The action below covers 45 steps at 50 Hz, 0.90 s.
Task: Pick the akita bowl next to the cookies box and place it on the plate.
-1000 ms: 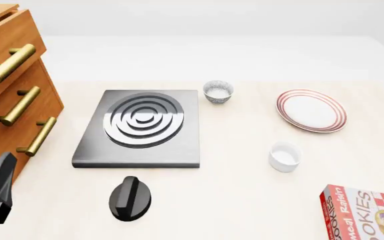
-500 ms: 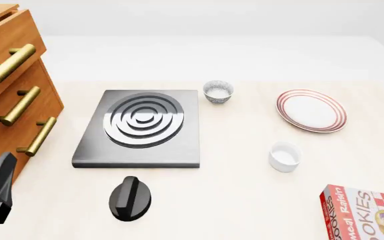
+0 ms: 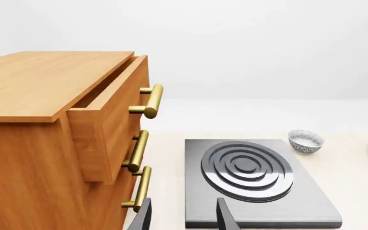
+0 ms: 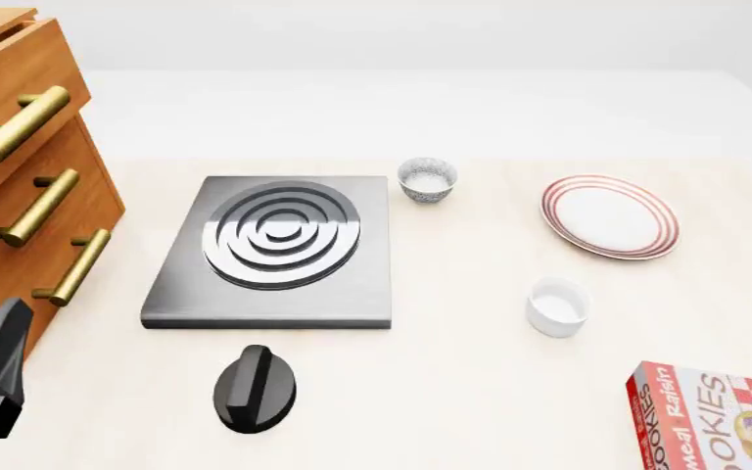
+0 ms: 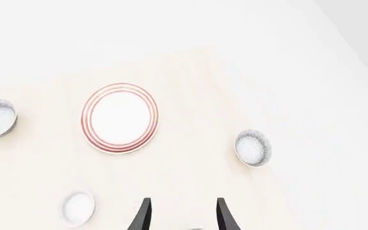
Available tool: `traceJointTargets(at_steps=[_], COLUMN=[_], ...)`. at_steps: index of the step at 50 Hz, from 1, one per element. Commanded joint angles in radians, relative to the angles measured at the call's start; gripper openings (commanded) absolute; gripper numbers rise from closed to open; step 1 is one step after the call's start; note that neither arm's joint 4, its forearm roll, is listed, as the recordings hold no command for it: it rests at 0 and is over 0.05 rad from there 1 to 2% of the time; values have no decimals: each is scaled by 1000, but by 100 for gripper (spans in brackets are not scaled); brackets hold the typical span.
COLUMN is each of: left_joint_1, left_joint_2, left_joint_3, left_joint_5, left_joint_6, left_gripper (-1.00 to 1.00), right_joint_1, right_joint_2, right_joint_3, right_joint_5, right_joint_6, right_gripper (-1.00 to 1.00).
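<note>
My right jaws (image 5: 180, 218) stand parted and hold nothing, high over the bench (image 4: 481, 372). My left jaws (image 3: 182, 220) gape empty too, near the drawers (image 4: 23, 196). The akita bowl (image 5: 253, 148) sits right of the plate (image 4: 610, 216); its twin (image 4: 427, 180) lies beside the stove (image 4: 278, 250). The cookies box (image 4: 716, 416) lies near right.

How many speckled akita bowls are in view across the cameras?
2. One akita bowl stands beside the stove plate's far right corner, left of the plate. The second bowl shows only in the right wrist view, on the plate's other side.
</note>
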<state>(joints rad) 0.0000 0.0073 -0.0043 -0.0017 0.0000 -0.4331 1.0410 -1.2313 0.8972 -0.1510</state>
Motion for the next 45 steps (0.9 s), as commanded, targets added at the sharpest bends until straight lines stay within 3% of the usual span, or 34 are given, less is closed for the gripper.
traceJointTargets(at_steps=[1, 45], left_joint_1=[0, 0], left_joint_2=[0, 0], left_joint_3=[0, 0], left_joint_5=[0, 0], left_joint_6=[0, 0], left_gripper=[100, 100], right_joint_1=[-52, -231], right_joint_2=[89, 330], right_joint_3=[-45, -187], right_joint_5=[8, 24], right_joint_6=[-17, -72], right_gripper=[100, 100])
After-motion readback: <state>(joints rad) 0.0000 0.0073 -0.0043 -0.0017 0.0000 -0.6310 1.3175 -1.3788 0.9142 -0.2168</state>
